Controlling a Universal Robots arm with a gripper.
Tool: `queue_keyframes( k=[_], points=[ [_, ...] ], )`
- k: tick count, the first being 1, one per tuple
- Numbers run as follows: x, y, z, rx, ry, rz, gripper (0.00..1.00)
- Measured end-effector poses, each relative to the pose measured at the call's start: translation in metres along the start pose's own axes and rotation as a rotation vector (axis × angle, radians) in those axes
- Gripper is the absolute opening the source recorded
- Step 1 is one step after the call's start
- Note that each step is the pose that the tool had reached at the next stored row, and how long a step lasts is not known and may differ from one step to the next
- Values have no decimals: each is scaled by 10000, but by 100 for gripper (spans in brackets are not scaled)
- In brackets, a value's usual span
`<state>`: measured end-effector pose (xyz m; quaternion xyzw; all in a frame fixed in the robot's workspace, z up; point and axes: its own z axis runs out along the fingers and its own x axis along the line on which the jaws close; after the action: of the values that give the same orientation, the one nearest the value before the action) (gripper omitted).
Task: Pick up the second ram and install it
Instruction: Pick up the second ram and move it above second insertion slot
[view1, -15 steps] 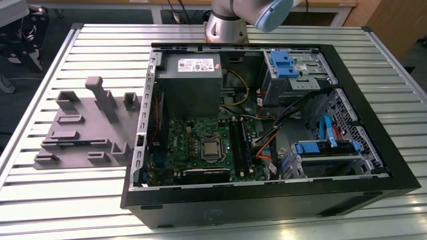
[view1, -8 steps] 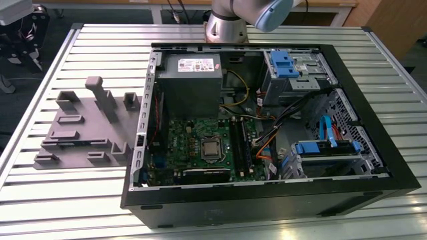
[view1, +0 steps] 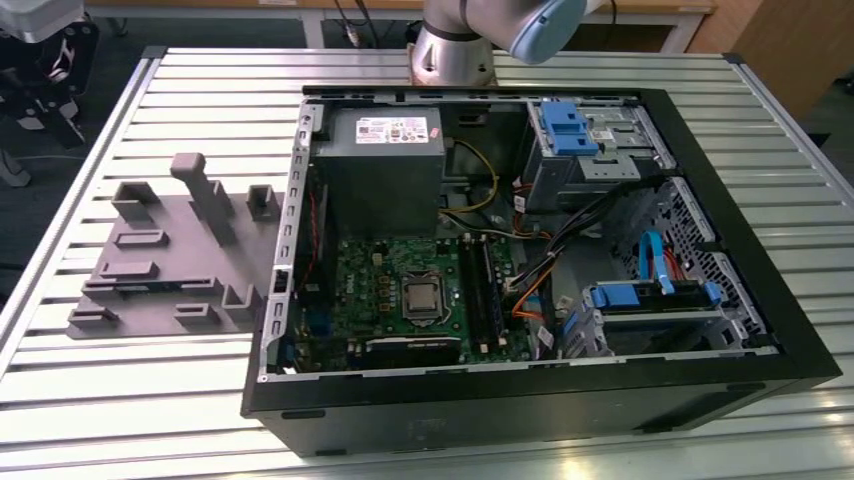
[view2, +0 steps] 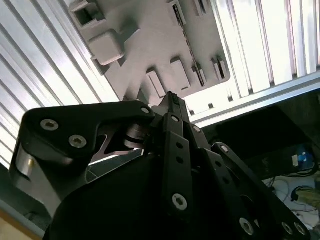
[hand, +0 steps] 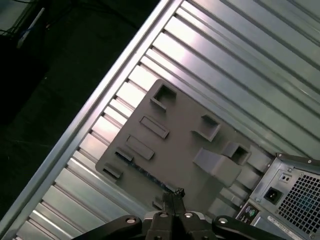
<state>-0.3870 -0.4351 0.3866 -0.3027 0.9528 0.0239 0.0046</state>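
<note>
My claw (hand: 175, 193) is clenched and empty, its black jointed fingers (view2: 175, 145) meeting at a narrow tip over the ribbed aluminium worktop (hand: 240, 65). The second ram (hand: 145, 173) shows in both wrist views as a thin dark strip standing on edge in the matte grey fixture (hand: 175, 130); the exterior view adds the open black computer case (view1: 534, 410) and its green motherboard (view1: 360, 290) just beside that fixture

**No legible print in any view**

In the exterior view a white label (view1: 391, 130) with coloured marks lies on top of the grey power supply (view1: 378, 160) inside the computer case (view1: 534, 410). Its print is too small to read. In the first wrist view a pale sticker (hand: 281, 219) sits on the case's rear panel (hand: 295, 192), and it is likewise unreadable.
</note>
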Motion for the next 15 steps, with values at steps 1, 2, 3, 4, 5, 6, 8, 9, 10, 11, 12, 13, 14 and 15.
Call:
queue_keyframes(
  k=[1,2,3,4,5,6,8,9,10,11,12,13,14,15],
  points=[
    [0,0,1,-4,9,-195,11],
    [0,0,2,-8,16,-376,11],
    [0,0,3,-12,24,-555,11],
    [0,0,4,-17,32,-734,11],
    [0,0,6,-20,39,-914,11],
    [0,0,7,-25,47,-1093,11],
    [1,0,9,-33,63,-1468,11],
    [1,0,9,-38,71,-1646,11],
    [1,0,10,-42,78,-1823,11],
    [1,0,11,-46,86,-1998,11],
    [1,0,12,-50,93,-2172,11],
    [2,0,12,-54,100,-2348,11],
    [2,0,13,-58,107,-2526,11],
    [2,0,14,-62,116,-2714,11]
  ],
)
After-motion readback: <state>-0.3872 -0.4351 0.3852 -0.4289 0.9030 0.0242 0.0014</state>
